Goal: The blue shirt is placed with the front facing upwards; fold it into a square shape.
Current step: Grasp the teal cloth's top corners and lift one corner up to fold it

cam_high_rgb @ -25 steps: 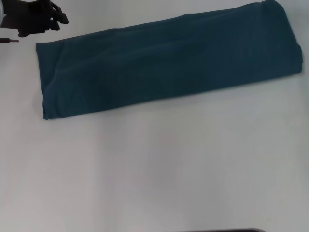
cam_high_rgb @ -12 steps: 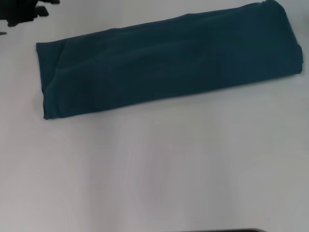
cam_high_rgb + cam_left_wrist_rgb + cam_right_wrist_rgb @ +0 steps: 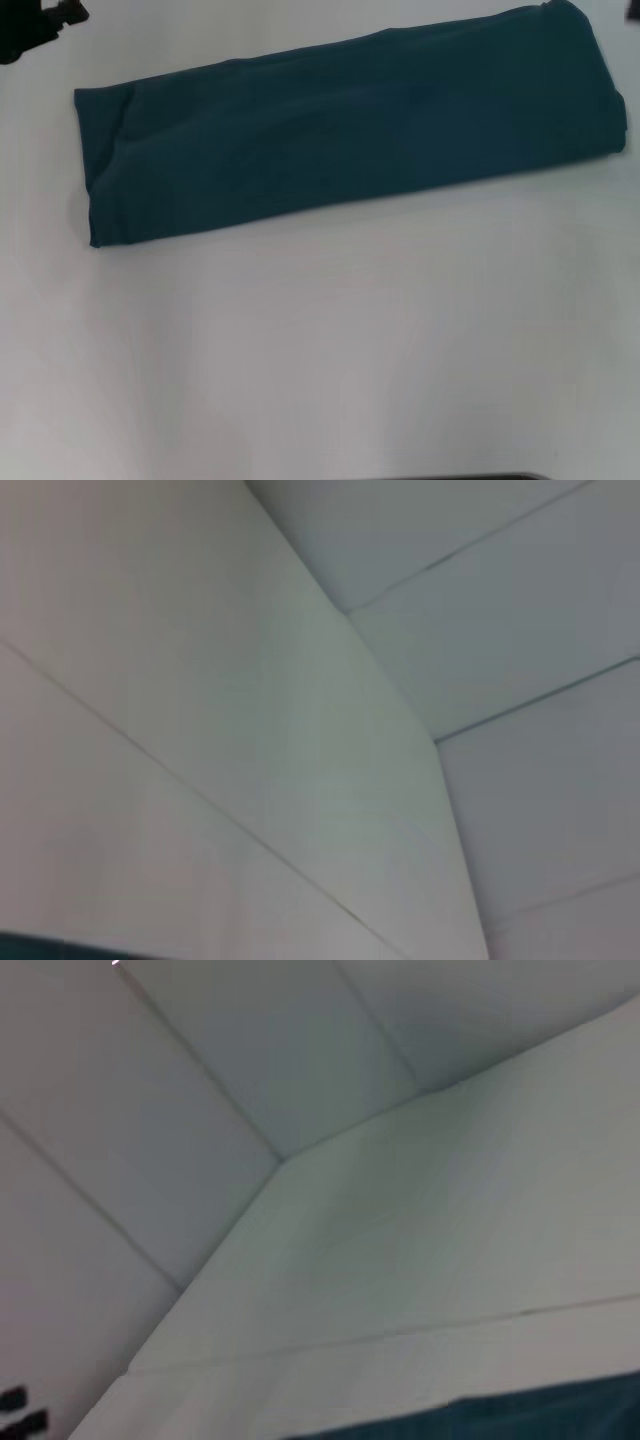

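Blue shirt [image 3: 340, 135] lies flat on the white counter [image 3: 330, 350], folded into one long band. The band runs from the left side of the head view up toward the far right, its right end at the frame's edge. No lettering or label shows; only plain teal cloth faces up. Soft creases near the left end.

Left end effector [image 3: 35, 25]: only a dark piece of it shows in the far left corner of the head view, clear of the shirt and apart from its left end. Cannot tell whether its fingers are open or closed. A second ago much more of it was in view, nearer the shirt's corner; half a second ago less; now almost out of frame. It has drawn back up and left.

Shirt has not shifted across the three head frames; outline and creases match.

Right end effector: only a small dark bit of it shows in the far right corner of the head view. Its wrist view catches a strip of the shirt and white panels.
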{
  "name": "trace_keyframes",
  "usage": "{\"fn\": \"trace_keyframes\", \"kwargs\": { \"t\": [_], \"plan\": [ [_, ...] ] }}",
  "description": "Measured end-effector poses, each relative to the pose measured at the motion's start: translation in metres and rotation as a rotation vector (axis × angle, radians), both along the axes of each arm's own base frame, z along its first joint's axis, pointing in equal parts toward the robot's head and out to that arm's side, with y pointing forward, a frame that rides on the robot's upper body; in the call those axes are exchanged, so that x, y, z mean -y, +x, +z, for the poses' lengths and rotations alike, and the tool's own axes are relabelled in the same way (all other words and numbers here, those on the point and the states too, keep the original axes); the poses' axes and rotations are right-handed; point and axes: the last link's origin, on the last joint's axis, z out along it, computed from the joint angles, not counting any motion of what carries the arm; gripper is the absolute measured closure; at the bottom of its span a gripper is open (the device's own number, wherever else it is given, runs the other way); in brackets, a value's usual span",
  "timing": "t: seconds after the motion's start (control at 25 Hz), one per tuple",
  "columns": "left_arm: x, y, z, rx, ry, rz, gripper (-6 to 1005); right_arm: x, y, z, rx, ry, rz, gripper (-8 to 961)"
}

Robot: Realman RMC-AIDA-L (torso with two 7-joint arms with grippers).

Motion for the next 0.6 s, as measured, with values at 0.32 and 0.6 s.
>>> {"fn": "trace_keyframes", "kwargs": {
  "t": [0.32,0.6],
  "plan": [
    [0.005,-0.003,-0.007,-0.002,-0.007,-0.014,570,0.043,0.044,-0.001,0.127,0.041,-0.034,19],
    [0.007,-0.006,-0.007,0.014,-0.001,-0.006,570,0.037,0.055,-0.016,0.209,-0.004,-0.104,20]
  ]
}}
